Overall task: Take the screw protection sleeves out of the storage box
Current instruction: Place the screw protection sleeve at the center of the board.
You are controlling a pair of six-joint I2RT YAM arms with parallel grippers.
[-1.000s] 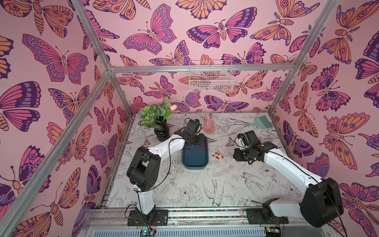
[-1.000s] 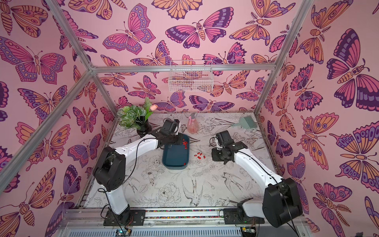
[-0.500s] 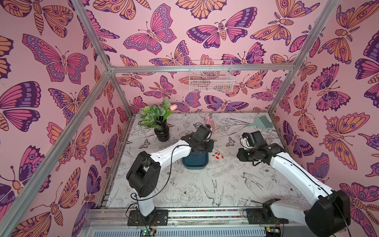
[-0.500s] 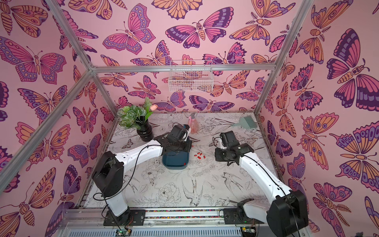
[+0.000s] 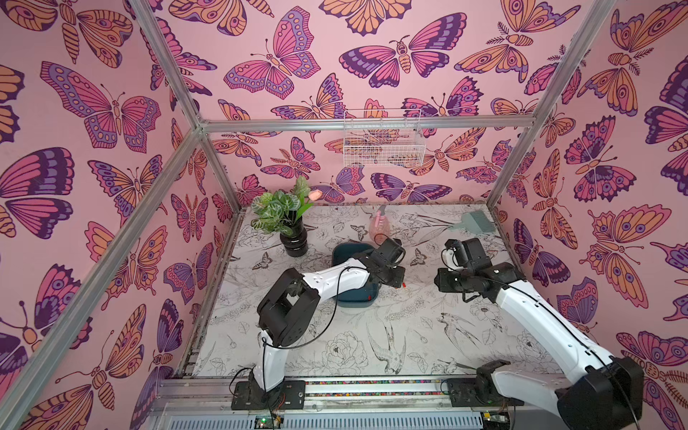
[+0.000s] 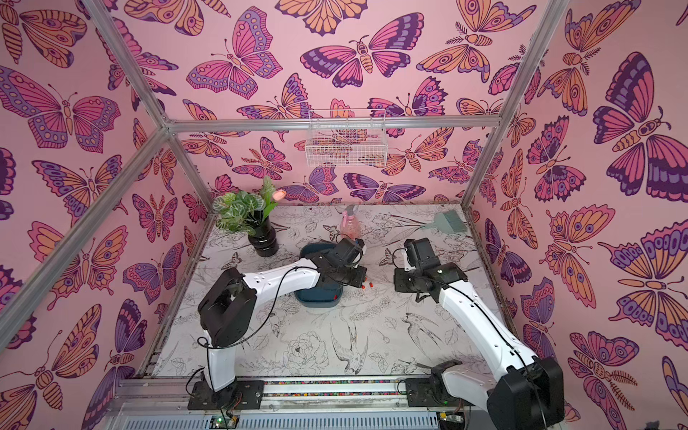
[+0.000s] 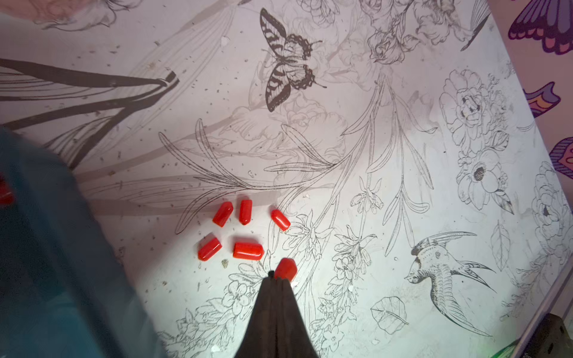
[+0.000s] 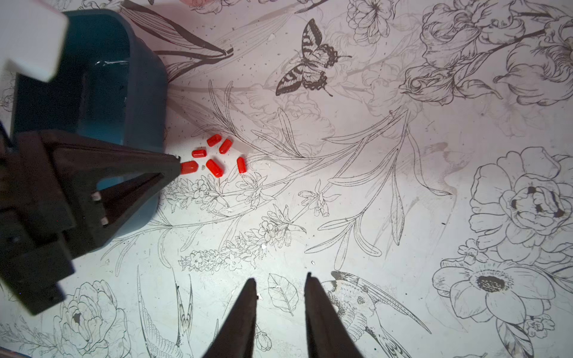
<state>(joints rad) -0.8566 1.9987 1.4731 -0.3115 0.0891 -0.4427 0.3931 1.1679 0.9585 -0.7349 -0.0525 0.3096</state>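
Table: the white tabletop printed with black line drawings of flowers and birds [image 5: 409, 335] is where the work now happens, on the bare surface to the right of the box.
Left arm: the white-and-black left arm [image 5: 335, 277] has swung over in the last second, from above the far end of the box to just past its right rim.
Right arm: the matching right arm [image 5: 521, 309] has drawn back a little and waits well apart from the pile.
Storage box: the shallow dark teal-blue rectangular plastic storage box [image 8: 145, 93] sits where it did. At least one red cap [image 5: 368, 297] lies in its near corner, so the emptying looks unfinished.
Left gripper: the left gripper [image 7: 274, 275] is pinched tight on a single sleeve at its very tips, outside the box.
Right gripper: the right gripper [image 8: 280, 285] has its jaws narrowly apart with nothing between them.
Sleeves already out: five tiny red-orange cylindrical plastic screw protection sleeves [image 7: 248, 251] lie loosely grouped on the table just beside the box.
Carried sleeve: the sixth sleeve [image 7: 285, 269] is near that group. It is held clear of the table. Letting it go is probably the next step.
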